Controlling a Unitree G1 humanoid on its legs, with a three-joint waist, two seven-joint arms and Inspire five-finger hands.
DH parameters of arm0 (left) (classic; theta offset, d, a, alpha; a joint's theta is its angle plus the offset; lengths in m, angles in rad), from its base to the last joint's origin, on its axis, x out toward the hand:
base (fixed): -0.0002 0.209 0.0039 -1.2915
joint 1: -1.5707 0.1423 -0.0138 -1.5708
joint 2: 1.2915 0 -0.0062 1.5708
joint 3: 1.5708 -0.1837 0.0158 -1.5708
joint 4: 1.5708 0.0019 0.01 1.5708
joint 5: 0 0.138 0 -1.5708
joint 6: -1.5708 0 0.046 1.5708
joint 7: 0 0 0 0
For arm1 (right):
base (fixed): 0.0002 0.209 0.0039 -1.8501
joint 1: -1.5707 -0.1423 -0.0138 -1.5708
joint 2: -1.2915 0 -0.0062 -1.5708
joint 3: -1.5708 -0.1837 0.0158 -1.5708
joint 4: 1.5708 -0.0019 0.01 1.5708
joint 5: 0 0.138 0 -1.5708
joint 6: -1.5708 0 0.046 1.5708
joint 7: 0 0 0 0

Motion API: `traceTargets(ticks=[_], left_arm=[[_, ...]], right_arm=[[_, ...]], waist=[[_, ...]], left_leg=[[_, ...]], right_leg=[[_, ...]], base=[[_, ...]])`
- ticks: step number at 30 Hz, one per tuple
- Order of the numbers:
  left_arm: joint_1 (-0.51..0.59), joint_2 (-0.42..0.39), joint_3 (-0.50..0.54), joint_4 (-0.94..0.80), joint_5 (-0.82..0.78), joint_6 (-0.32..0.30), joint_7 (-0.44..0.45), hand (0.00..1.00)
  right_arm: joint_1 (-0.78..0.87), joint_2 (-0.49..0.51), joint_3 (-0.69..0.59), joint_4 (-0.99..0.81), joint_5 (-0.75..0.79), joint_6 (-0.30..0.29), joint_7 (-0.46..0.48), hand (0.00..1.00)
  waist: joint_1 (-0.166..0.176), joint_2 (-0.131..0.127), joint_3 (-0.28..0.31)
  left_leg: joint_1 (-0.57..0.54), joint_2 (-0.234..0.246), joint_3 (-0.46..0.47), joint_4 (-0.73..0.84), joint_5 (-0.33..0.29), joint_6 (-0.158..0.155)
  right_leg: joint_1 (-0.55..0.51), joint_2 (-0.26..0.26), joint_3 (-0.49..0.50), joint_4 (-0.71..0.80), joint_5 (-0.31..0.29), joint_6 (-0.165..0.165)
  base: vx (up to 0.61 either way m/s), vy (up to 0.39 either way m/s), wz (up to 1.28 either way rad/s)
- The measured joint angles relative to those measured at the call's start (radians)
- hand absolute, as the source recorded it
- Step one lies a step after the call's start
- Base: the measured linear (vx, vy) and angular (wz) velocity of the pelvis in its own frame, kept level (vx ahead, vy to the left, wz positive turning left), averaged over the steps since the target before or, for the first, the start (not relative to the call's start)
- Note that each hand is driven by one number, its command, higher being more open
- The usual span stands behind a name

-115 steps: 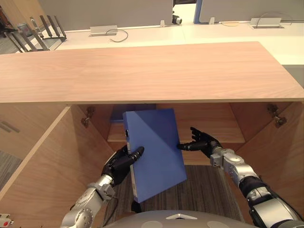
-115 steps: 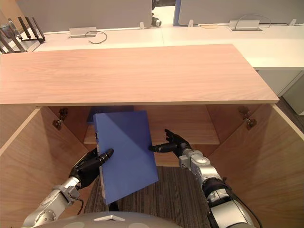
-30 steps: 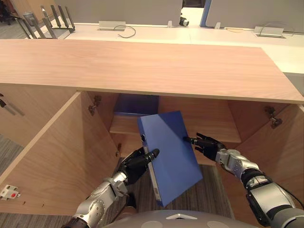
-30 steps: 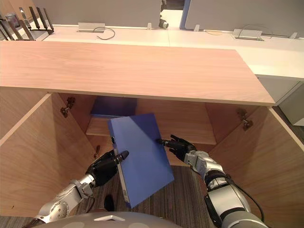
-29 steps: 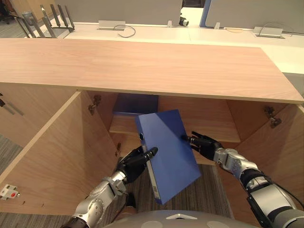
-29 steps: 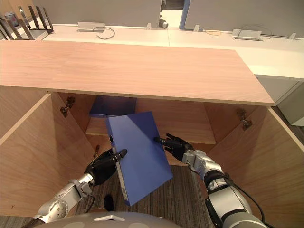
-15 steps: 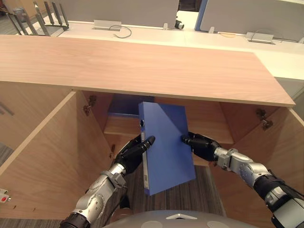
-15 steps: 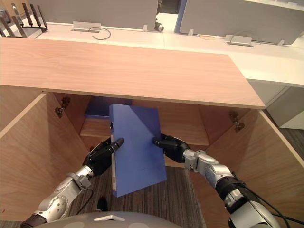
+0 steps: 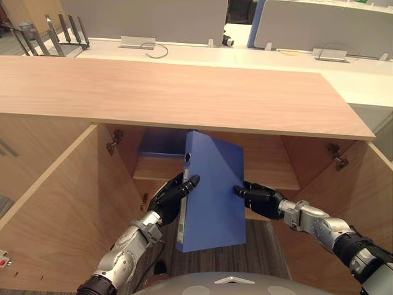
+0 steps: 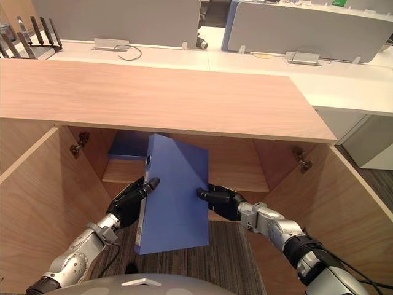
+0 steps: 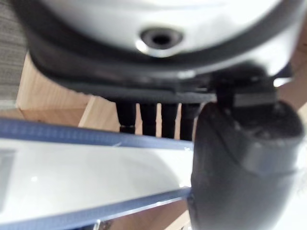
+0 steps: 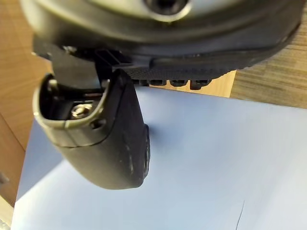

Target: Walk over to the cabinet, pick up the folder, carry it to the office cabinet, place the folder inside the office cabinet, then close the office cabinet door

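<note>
Left robot hand [image 9: 171,195] clamped on the spine edge of the folder [image 9: 215,184], thumb on the cover, fingers behind. Right robot hand [image 9: 261,196] pinches the opposite edge. Folder roughly upright at centre frame, before the open cabinet [image 9: 184,92], not yet on the shelf [image 9: 270,172]. Judged stiff, light, smooth-faced, so it may slip. Opposed edge holds near mid-height suit it.

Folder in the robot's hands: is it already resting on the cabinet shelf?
No, the left hand and right hand hold the folder in the air, in front of the shelf.
</note>
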Motion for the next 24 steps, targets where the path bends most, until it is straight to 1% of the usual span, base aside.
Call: traceTargets(ticks=[5,8,12,14,17,24], left_arm=[[0.0,0.0,-0.016,0.0,-0.033,0.007,0.0,0.0],[0.0,0.0,-0.025,0.0,-0.07,0.006,0.0,0.0],[0.0,0.0,-0.025,-0.006,-0.077,-0.027,0.0,0.0],[0.001,0.0,-0.024,-0.022,-0.08,-0.038,0.0,0.0],[0.018,0.0,-0.024,-0.033,-0.086,-0.053,0.0,0.0],[0.023,0.0,-0.024,-0.035,-0.11,-0.056,0.0,0.0]], right_arm=[[0.022,0.009,-0.021,0.0,0.0,-0.019,0.0,1.0],[0.051,0.04,-0.073,0.0,0.031,-0.041,0.0,1.0],[0.07,0.089,-0.119,-0.001,0.034,-0.063,-0.003,1.0],[0.094,0.102,-0.144,-0.032,0.036,-0.074,-0.02,1.0],[0.111,0.108,-0.148,-0.058,0.039,-0.085,-0.037,1.0],[0.129,0.108,-0.148,-0.073,0.06,-0.093,-0.041,1.0]], waist=[[0.0,0.002,-0.001],[-0.001,0.007,-0.004],[0.0,0.013,-0.008],[0.004,0.013,-0.009],[0.002,0.013,-0.009],[-0.001,0.014,-0.009]], left_leg=[[0.0,-0.001,-0.001,0.0,0.0,0.0],[0.0,-0.001,-0.002,0.0,0.0,-0.001],[0.0,-0.001,-0.002,0.0,-0.001,-0.001],[0.0,-0.001,-0.002,0.0,-0.001,-0.001],[0.0,-0.001,-0.002,0.0,-0.002,-0.002],[0.0,-0.001,-0.002,0.0,-0.003,-0.002]], right_leg=[[0.002,0.0,-0.002,-0.002,-0.001,-0.001],[0.002,0.0,-0.003,-0.002,-0.001,-0.001],[0.002,0.0,-0.002,-0.002,-0.001,-0.001],[0.002,0.0,-0.003,-0.002,-0.001,-0.001],[0.002,0.0,-0.002,-0.003,-0.001,-0.001],[0.002,0.001,-0.002,-0.003,-0.001,-0.001]], base=[[0.0,0.0,0.0],[0.0,0.0,0.0],[0.0,0.0,0.0],[0.0,0.0,0.0],[0.0,0.0,0.0],[0.0,0.0,0.0]])
